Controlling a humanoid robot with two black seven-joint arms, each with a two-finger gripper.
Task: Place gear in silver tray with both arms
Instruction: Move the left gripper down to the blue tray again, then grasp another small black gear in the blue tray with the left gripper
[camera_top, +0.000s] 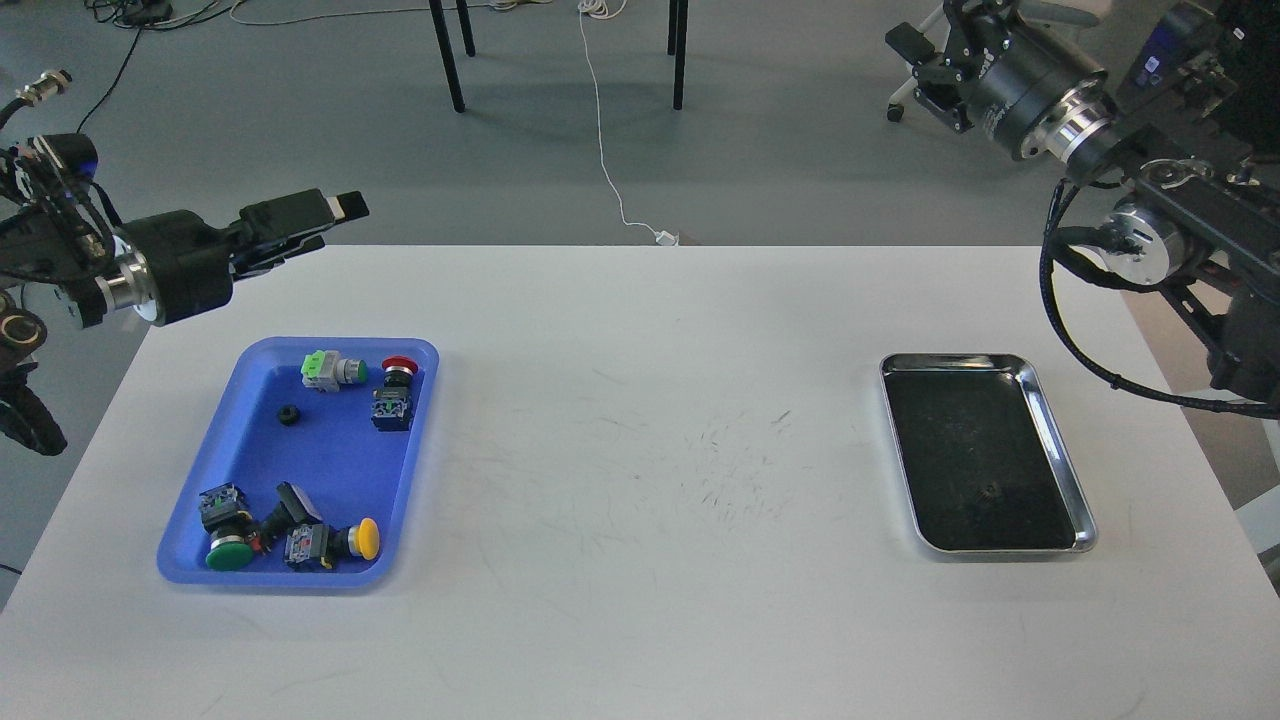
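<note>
A wide white desk (640, 480) fills most of the view, its top marked with fine dark scratches near the middle. Two black arms reach in above its far corners. The left arm (150, 270) comes in from the left edge and lies nearly level over the desk's far left corner; its hand (335, 212) points right, seen side-on, and whether the fingers are apart cannot be told. The right arm (1130, 200) rises at the right edge, and its hand (925, 60) is up high beyond the desk, over the floor, its fingers spread wide and holding nothing.

On the left of the desk sits a blue tray (250, 440) with several push-button switches and a small black gear (289, 415) lying on its floor, apart from the switches. On the right sits the silver tray (1060, 440), well apart from the blue one. A small dark gear (991, 490) lies on its dark bottom, toward the near end.
</note>
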